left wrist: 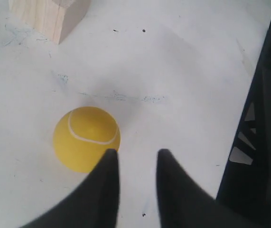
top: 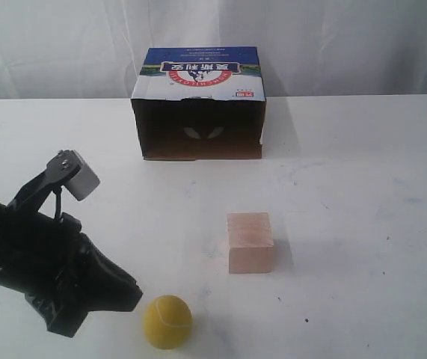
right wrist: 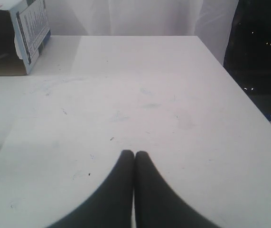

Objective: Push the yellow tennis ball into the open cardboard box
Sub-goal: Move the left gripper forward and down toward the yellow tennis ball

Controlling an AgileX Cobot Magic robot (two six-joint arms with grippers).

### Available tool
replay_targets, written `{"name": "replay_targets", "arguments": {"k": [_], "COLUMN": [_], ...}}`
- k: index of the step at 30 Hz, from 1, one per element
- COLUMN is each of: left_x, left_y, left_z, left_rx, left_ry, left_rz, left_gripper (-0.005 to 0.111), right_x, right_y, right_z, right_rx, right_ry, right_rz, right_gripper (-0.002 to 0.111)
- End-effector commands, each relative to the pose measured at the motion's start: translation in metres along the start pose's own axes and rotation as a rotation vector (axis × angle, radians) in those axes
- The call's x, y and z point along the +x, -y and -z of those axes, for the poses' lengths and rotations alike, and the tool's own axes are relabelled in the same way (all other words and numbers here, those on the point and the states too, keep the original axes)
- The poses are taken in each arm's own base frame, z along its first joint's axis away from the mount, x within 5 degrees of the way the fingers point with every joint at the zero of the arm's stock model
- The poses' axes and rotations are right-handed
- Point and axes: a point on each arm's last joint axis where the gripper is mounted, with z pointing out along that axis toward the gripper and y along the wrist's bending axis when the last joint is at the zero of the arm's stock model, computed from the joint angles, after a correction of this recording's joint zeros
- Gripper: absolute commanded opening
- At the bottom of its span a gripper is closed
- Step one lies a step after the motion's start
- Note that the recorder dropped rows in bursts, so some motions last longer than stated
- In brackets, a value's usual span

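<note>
The yellow tennis ball (top: 167, 321) lies near the table's front edge, left of centre. My left gripper (top: 132, 298) sits just to its left, low over the table. In the left wrist view the ball (left wrist: 86, 137) is beside one fingertip, outside the gap, and the left gripper (left wrist: 136, 156) is open with only bare table between its fingers. The open cardboard box (top: 199, 105) stands at the back with its dark opening facing the front; its side shows in the right wrist view (right wrist: 16, 38). My right gripper (right wrist: 134, 155) is shut and empty, and is out of the exterior view.
A pale wooden cube (top: 250, 241) stands between the ball and the box, slightly right of the ball; its corner shows in the left wrist view (left wrist: 50, 16). The white table (top: 363, 194) stretches right. A curtain hangs behind.
</note>
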Motion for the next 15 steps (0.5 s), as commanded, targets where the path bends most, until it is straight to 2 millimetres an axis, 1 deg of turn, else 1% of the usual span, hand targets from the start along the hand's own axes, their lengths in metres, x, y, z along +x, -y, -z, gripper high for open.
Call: {"name": "replay_targets", "arguments": {"k": [1, 4, 6, 9, 11, 15], "left_x": [0.001, 0.001, 0.001, 0.003, 0.005, 0.013], "left_y": [0.004, 0.007, 0.013, 0.024, 0.032, 0.049], "left_z": [-0.001, -0.001, -0.002, -0.009, -0.016, -0.024], "left_rx": [0.033, 0.062, 0.130, 0.180, 0.204, 0.283], "left_ry": [0.002, 0.004, 0.010, 0.056, 0.097, 0.076], "left_rz": [0.003, 0.002, -0.014, -0.032, -0.078, -0.176], "left_gripper": [0.001, 0.000, 0.000, 0.000, 0.000, 0.000], "right_x": [-0.001, -0.001, -0.001, -0.001, -0.001, -0.001], "right_y": [0.000, 0.000, 0.000, 0.000, 0.000, 0.000], "right_z": [0.000, 0.000, 0.000, 0.000, 0.000, 0.000], "right_rx": [-0.003, -0.003, -0.003, -0.003, -0.003, -0.003], "right_ry": [0.012, 0.012, 0.012, 0.012, 0.012, 0.012], "right_rz": [-0.005, -0.005, -0.005, -0.005, -0.012, -0.012], "right_gripper": [0.000, 0.000, 0.000, 0.000, 0.000, 0.000]}}
